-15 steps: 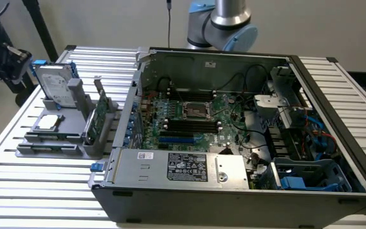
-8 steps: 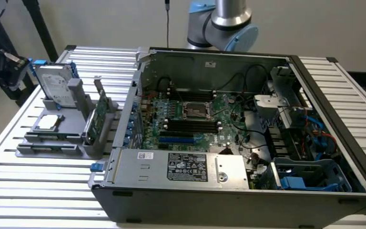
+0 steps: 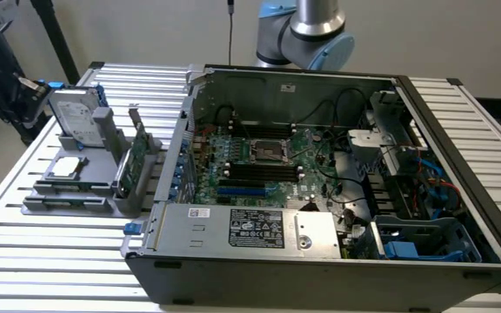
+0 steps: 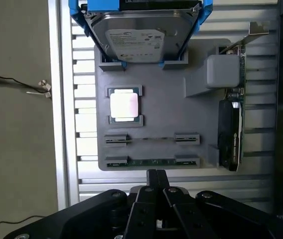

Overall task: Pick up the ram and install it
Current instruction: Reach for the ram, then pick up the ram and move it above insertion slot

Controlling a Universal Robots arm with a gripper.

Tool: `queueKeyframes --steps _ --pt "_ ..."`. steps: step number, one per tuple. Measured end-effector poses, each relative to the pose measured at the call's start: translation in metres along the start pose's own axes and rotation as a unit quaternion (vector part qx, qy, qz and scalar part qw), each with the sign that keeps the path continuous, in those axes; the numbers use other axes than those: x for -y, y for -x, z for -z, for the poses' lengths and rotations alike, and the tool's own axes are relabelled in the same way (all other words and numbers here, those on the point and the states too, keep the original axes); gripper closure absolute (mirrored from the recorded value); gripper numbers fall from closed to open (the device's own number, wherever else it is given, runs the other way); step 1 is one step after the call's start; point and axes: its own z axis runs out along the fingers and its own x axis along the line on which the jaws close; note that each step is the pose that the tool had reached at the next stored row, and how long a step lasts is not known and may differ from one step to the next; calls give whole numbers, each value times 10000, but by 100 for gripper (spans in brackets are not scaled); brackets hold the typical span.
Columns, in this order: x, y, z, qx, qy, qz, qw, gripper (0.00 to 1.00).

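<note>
The ram (image 4: 151,162) is a thin green stick standing on edge in the outermost slot of the grey holder (image 4: 161,119), between two grey clips. My gripper (image 4: 156,173) hovers above the holder, close to the ram's middle but apart from it. Its two black fingertips are pressed together and hold nothing. The holder's neighbouring slot (image 4: 151,139) also holds a thin stick. In the exterior view the holder (image 3: 76,186) sits at the left, beside the open computer case (image 3: 320,261). The motherboard's black slots (image 3: 255,173) lie inside the case.
The holder also carries a hard drive (image 4: 136,35) in a blue bracket, a square silver processor (image 4: 124,105) and a taller green card with a metal bracket (image 4: 231,124). All of it rests on a slatted metal table (image 3: 50,261). The arm's joint (image 3: 312,32) rises behind the case.
</note>
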Motion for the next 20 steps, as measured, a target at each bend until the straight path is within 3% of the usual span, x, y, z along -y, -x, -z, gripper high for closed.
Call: queueKeyframes --steps 16,20 --pt "1 0 -4 4 0 33 10000 89" --pt "2 -17 -4 5 1 190 9998 89"
